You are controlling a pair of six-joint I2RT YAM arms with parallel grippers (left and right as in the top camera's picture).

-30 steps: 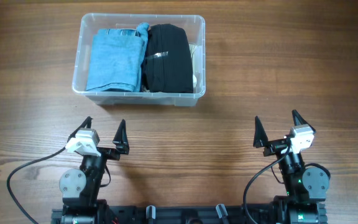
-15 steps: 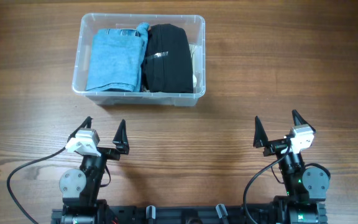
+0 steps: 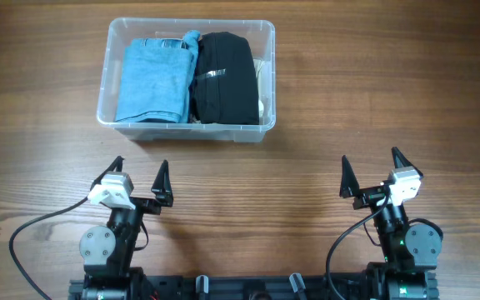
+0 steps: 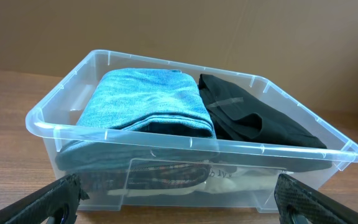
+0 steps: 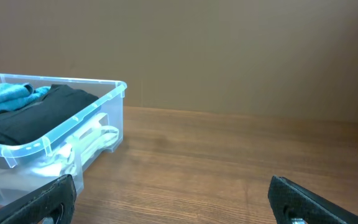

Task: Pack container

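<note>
The clear plastic container [image 3: 105, 107] stands at the back left of the table. It holds a folded light-blue garment [image 3: 152, 79] on the left and a folded black garment [image 3: 223, 77] on the right, with white and patterned fabric beneath. It also shows in the left wrist view [image 4: 48, 127] and at the left of the right wrist view [image 5: 114, 87]. My left gripper [image 3: 141, 175] is open and empty, in front of the container and apart from it. My right gripper [image 3: 372, 171] is open and empty at the front right.
Bare wooden tabletop [image 3: 373, 92] lies right of the container. A brown wall [image 5: 229, 50] rises behind the table. Both arm bases and a black cable [image 3: 32, 229] sit at the front edge.
</note>
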